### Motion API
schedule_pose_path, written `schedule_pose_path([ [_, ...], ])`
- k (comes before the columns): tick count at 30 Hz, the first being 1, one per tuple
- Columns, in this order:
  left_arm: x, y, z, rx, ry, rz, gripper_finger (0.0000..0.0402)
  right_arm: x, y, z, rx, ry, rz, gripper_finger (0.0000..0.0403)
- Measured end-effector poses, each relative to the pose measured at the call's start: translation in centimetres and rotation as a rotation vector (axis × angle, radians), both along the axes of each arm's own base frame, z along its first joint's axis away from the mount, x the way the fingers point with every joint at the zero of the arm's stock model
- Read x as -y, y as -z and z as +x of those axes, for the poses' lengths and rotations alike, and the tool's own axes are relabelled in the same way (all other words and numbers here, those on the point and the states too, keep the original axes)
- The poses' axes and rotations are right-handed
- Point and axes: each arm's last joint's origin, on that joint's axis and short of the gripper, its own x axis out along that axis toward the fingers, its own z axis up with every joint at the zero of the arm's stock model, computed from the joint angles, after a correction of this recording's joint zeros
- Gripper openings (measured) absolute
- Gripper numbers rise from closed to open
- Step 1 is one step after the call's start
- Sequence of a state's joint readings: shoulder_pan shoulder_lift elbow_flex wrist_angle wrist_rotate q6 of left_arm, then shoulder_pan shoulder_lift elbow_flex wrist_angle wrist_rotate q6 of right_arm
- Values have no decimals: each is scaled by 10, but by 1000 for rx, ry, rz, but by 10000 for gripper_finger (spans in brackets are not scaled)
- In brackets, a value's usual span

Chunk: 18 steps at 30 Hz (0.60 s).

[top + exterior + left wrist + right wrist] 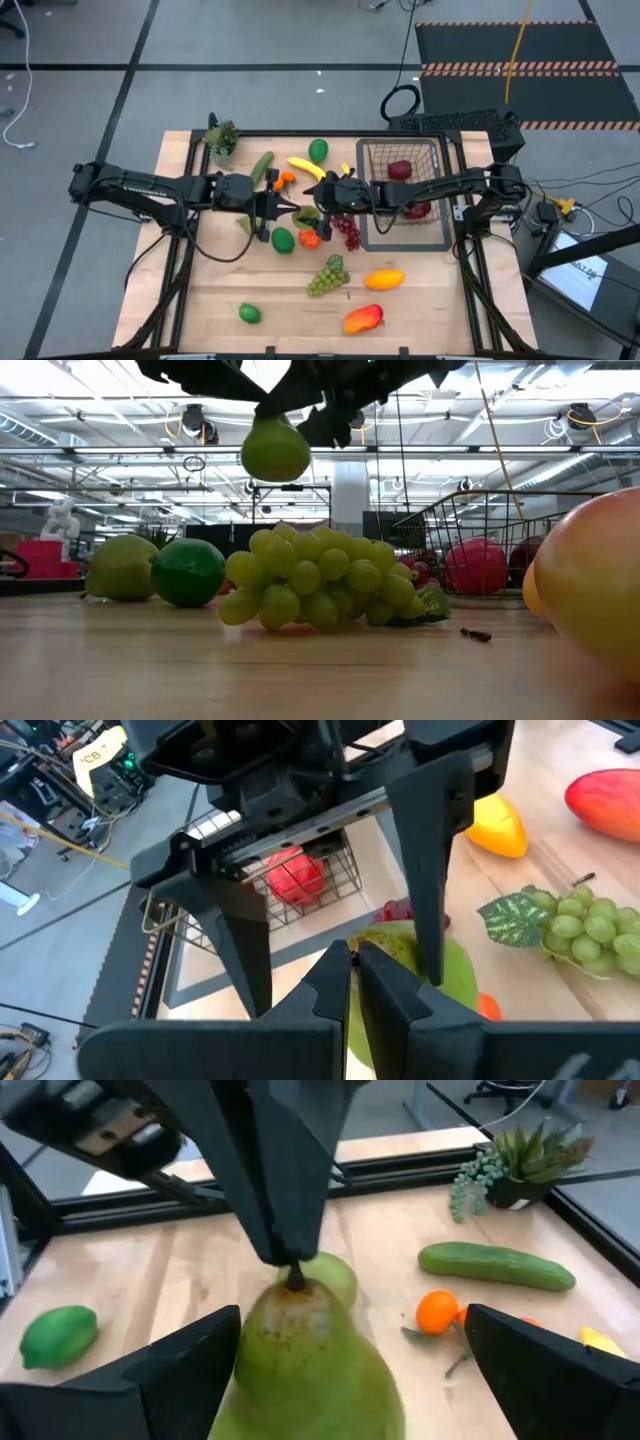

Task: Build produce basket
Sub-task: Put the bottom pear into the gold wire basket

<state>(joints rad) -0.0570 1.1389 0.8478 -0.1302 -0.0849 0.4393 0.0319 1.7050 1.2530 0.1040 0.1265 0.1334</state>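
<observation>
Left gripper (290, 1265) pinching green pear (305, 1355) by stem, fingers nearly shut, holding it above mid-tabletop (200, 290). Right gripper (340, 985) fingers spreading wide, flanking pear, not gripping. Judged step: handover; next calls for right closing, left releasing. Wire basket (405, 195) sitting right, holding red fruit. Wooden tabletop; open lab hall behind.

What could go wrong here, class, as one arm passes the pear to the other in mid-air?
1. The left gripper pinches only the stem of the pear; it could slip and drop.
2. The right gripper is open around the pear; a poorly timed release loses it.
3. A fall would land among the other fruit.
</observation>
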Motion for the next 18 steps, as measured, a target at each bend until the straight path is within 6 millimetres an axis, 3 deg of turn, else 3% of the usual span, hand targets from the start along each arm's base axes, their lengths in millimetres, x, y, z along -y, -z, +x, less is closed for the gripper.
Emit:
schedule_pose_path([
  [18, 0, -1, 0, 7, -4, -3, 19, 0, 1, 0, -12, -24, -50, 226],
])
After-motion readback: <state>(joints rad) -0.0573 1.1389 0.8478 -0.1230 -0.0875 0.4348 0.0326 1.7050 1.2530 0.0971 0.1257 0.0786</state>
